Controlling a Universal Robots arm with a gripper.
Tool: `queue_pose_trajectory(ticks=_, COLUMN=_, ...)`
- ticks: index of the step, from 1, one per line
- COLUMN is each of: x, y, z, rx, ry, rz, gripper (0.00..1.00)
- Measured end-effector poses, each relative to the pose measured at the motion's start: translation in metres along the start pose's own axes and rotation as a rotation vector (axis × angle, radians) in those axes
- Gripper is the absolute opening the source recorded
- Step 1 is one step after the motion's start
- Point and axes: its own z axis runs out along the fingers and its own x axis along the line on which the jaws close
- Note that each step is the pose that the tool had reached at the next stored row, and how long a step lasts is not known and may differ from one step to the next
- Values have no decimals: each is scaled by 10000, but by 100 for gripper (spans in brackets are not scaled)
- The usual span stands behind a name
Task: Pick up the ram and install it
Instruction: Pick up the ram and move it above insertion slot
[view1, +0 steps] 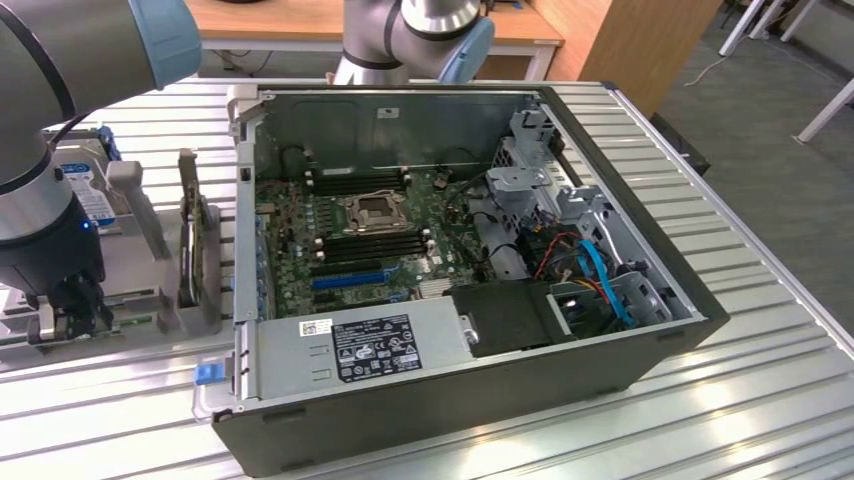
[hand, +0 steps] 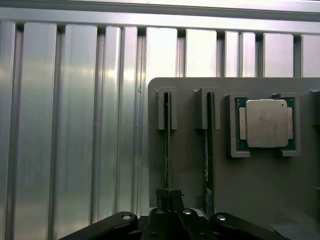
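Note:
In the wrist view two green ram sticks stand on edge in the slots of a grey holder plate (hand: 190, 170). My gripper (hand: 169, 194) reaches down over one ram (hand: 167, 145), and its dark fingertips (hand: 161, 193) sit tight against both sides of the stick's near end. A second ram stick (hand: 208, 160) stands in the neighbouring slot, apart from the fingers. In the exterior view the gripper (view1: 70, 310) hangs low over the holder at that view's left, beside the open computer case (view1: 641, 360). The motherboard's black memory slots (view1: 374, 238) lie beside the processor socket (view1: 370, 212).
A square silver processor chip (hand: 265, 123) rests in a pocket of the holder plate. A hard drive with a blue label (view1: 94, 195) and a grey upright bracket (view1: 200, 250) stand between the gripper and the case. The ribbed metal table (view1: 747, 400) surrounds everything.

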Motion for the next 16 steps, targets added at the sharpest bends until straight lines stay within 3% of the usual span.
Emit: queue_pose_trajectory(ticks=16, x=0, y=0, z=-1, rx=2, ry=-2, rz=0, gripper=12)
